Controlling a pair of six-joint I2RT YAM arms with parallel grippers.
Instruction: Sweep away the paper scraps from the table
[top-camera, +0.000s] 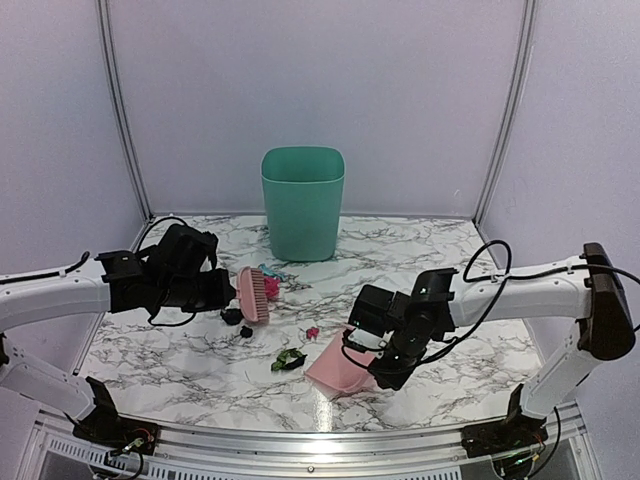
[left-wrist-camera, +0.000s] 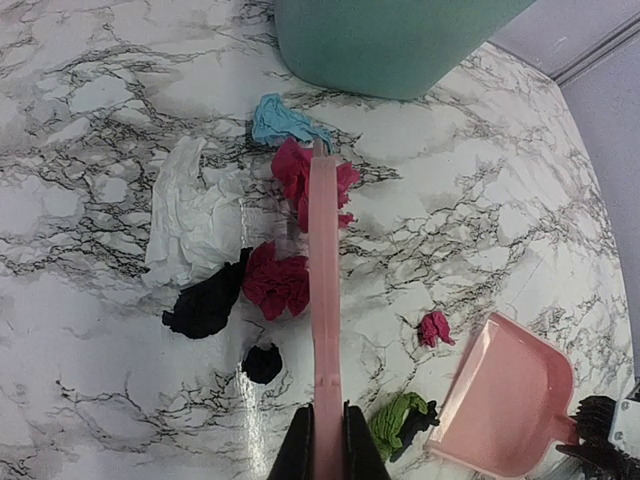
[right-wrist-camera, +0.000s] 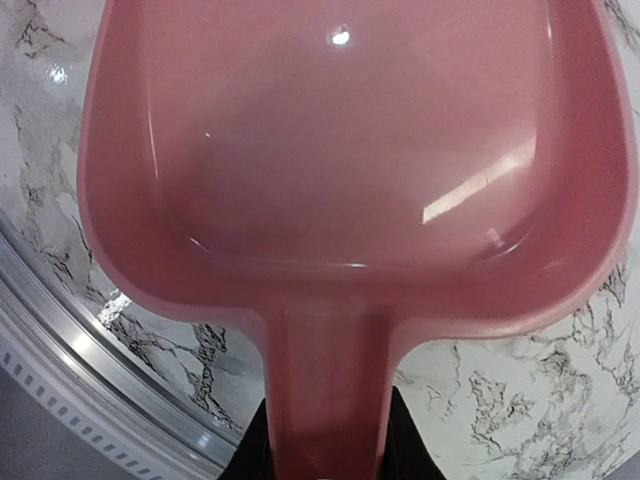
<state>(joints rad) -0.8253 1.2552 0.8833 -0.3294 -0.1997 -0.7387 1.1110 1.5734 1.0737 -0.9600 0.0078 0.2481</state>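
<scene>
My left gripper (top-camera: 222, 292) (left-wrist-camera: 327, 445) is shut on the pink brush (top-camera: 251, 293) (left-wrist-camera: 324, 300), held well above the marble table (top-camera: 180, 360). Paper scraps lie around the brush: light blue (left-wrist-camera: 283, 120), two magenta (left-wrist-camera: 295, 175) (left-wrist-camera: 277, 282), two black (left-wrist-camera: 205, 303) (left-wrist-camera: 263, 362) on its left. A small magenta scrap (top-camera: 312, 332) (left-wrist-camera: 435, 327) and a green-and-black one (top-camera: 289, 359) (left-wrist-camera: 400, 420) lie between brush and dustpan. My right gripper (top-camera: 380, 368) (right-wrist-camera: 325, 440) is shut on the handle of the pink dustpan (top-camera: 338, 372) (right-wrist-camera: 350, 150), which is empty.
A teal bin (top-camera: 303, 203) (left-wrist-camera: 390, 40) stands at the back centre. A white crumpled sheet (left-wrist-camera: 190, 210) lies left of the brush. The metal front edge (right-wrist-camera: 80, 370) runs just in front of the dustpan. Grey walls enclose the table.
</scene>
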